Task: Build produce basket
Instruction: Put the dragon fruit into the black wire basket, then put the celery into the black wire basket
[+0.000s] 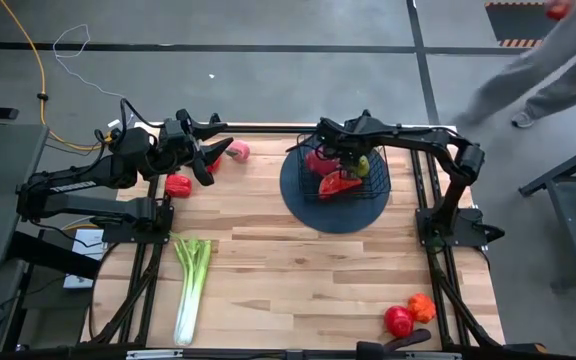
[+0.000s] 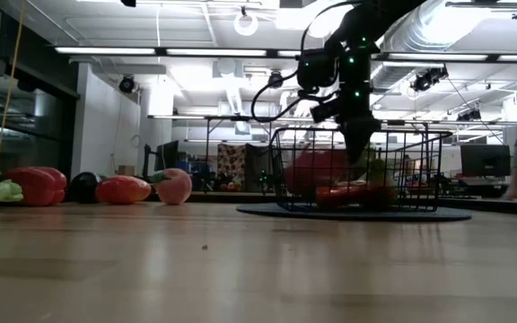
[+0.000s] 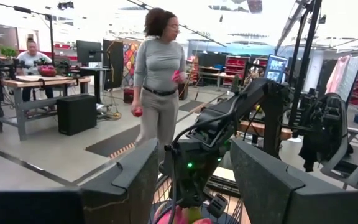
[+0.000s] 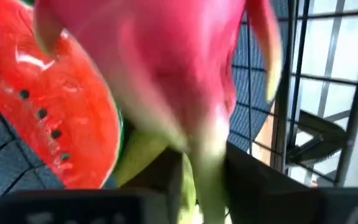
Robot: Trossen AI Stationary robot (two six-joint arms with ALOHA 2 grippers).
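Inside the basket (image 1: 366,190), your right gripper (image 1: 348,160) fingers part around the dragon fruit (image 4: 166,81) — lift early, it snags.

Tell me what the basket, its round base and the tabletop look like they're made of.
The basket looks like black coated metal wire: thin rods in a square grid. Its round base seems a dark grey matte disc, perhaps rubber or plastic; the pictures leave that open. The tabletop looks like pale wood planks, with visible grain and seams.
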